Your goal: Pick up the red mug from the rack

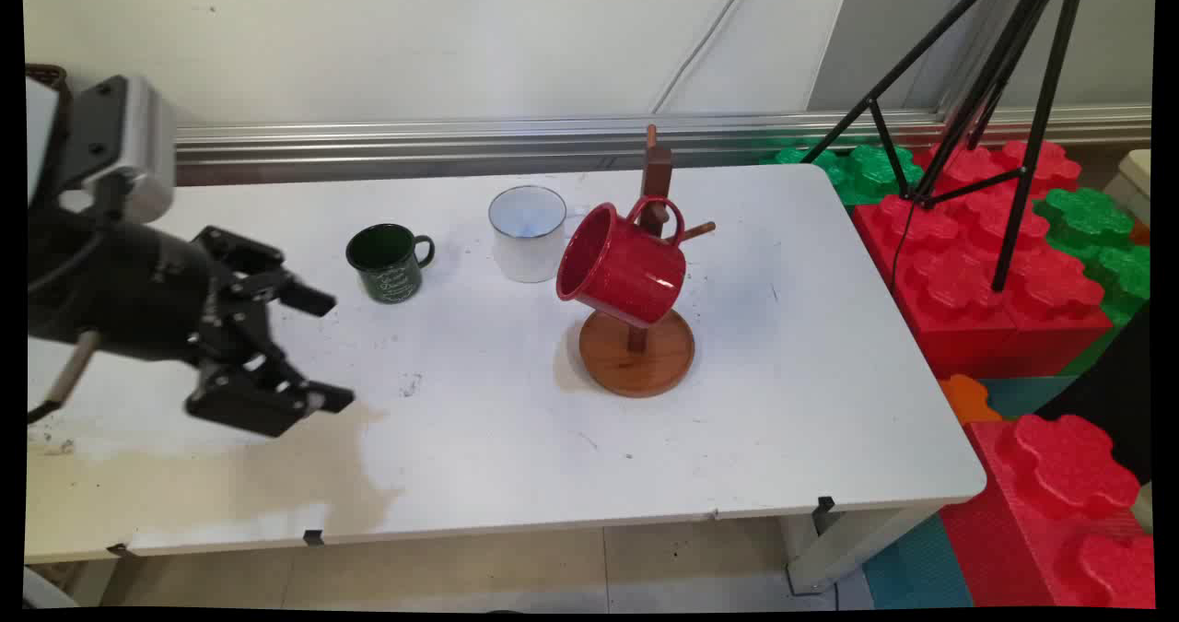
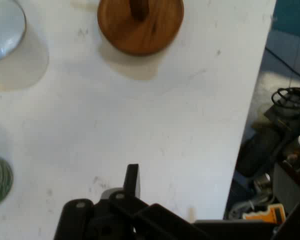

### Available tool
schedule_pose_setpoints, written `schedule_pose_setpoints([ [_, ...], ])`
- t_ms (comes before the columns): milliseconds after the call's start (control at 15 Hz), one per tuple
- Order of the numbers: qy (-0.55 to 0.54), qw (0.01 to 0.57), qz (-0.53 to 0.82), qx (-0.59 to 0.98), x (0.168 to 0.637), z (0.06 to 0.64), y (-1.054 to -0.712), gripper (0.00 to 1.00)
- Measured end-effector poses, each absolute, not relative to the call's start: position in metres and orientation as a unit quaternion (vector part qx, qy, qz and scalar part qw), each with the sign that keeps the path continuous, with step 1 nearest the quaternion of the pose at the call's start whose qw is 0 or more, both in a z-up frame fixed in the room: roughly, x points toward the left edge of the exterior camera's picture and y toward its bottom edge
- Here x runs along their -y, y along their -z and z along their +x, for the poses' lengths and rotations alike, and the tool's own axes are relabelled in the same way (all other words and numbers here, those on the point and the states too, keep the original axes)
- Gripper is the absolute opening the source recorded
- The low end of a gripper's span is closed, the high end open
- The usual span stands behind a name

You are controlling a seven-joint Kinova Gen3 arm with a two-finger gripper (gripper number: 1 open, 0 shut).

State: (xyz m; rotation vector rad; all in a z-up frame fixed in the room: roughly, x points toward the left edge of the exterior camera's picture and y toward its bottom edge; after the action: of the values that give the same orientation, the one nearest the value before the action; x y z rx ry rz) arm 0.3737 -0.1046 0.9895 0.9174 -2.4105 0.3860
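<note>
The black two-finger gripper (image 1: 322, 350) is held above the table's left part with its fingers spread wide and nothing between them; it is nearest to the dark green enamel mug (image 1: 388, 262), which stands upright just beyond it, handle turned to the right. Behind that, a white enamel mug (image 1: 527, 232) is set upright near the back edge; beside it a red enamel mug (image 1: 624, 265) is hung tilted by its handle on a peg of the wooden mug tree (image 1: 637, 350), whose round base rests on the white table (image 1: 783, 401). A sweep toward the right could be judged risky; the green mug would be passed over by the outstretched fingers, but the red mug could be knocked off its peg, since it is hung loosely. Off the table's right side, red and green foam blocks (image 1: 976, 263) and a black tripod (image 1: 1004, 124) are seen, well apart from the hand.
</note>
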Motion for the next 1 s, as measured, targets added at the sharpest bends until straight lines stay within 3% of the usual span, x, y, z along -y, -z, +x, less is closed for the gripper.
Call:
schedule_pose_setpoints([
  [1000,-0.183,0.358,0.304,0.864,0.171,0.301,-0.967,1.00],
])
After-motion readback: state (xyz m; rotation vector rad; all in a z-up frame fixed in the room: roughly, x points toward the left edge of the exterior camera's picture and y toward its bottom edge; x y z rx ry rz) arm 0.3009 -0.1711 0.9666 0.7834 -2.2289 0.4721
